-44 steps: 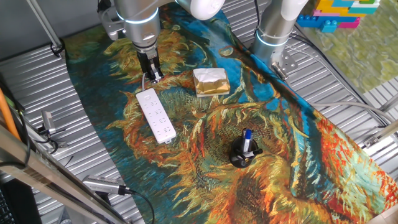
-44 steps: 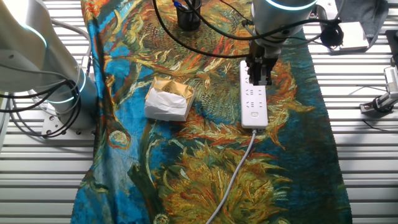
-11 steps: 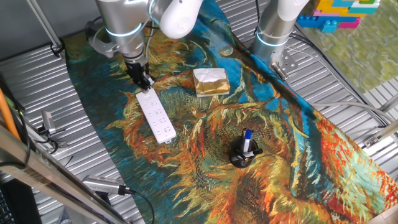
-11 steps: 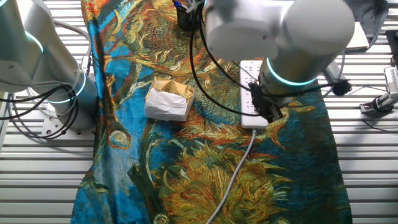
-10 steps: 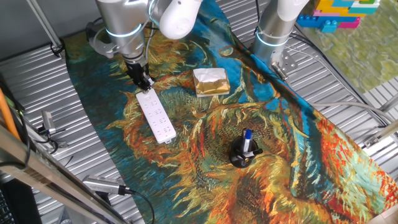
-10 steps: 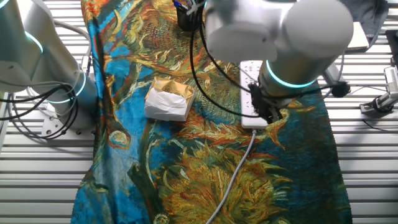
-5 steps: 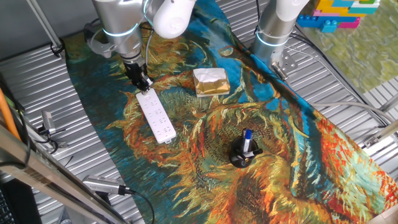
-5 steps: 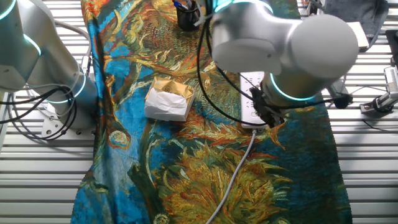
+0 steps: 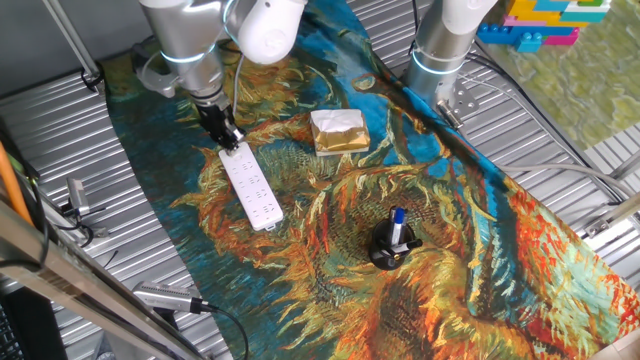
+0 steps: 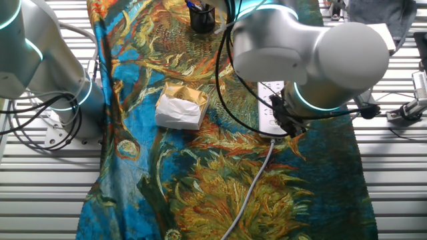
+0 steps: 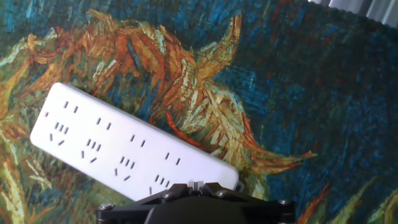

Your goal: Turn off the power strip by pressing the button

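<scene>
The silver arm leans steeply over the sunflower-patterned cloth on the table (image 9: pixel 60 110), its black pincer (image 9: pixel 226 137) tilted down at the cable end of the long flat white plastic power strip (image 9: pixel 251 187). The pincer is clenched.

The arm (image 9: pixel 215 25) has thick rounded silver-grey links with a glossy white rounded joint cover and a thin ring glowing pale cyan around the wrist segment. Black cables (image 10: pixel 223 80) loop from the upper links down toward the wrist. The gripper (image 9: pixel 228 138) is slim and black, much narrower than the silver wrist above it. Seen from the hand camera, its black housing (image 11: pixel 196 204) has a flat faceted edge with small silver screws at the corners
</scene>
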### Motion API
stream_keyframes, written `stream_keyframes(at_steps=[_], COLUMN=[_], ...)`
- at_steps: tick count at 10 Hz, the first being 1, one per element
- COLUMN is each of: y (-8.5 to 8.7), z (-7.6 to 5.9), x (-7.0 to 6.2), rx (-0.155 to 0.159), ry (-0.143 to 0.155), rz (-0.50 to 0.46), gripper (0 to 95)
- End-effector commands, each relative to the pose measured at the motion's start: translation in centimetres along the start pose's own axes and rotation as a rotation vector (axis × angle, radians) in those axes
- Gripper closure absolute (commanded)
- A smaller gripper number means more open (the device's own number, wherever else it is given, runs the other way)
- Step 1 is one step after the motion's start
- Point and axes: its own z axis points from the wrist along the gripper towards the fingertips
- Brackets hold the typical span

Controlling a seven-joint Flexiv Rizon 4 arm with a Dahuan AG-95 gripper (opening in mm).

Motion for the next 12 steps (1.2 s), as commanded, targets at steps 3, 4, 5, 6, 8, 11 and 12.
stream_keyframes(at_steps=[3,4,5,6,8,11,12], y=[0.12,0.12,0.12,0.12,0.12,0.12,0.12], z=[0.11,0.12,0.12,0.12,0.12,0.12,0.12], x=[0.29,0.29,0.29,0.29,0.29,0.30,0.30], rx=[-0.002,-0.001,0.001,0.004,0.011,0.008,0.008], ry=[0.004,0.005,0.005,0.005,0.012,0.021,0.022], rz=[0.000,0.001,0.007,0.014,0.017,0.016,0.014], gripper=[95.0,95.0,95.0,95.0,95.0,95.0,95.0])
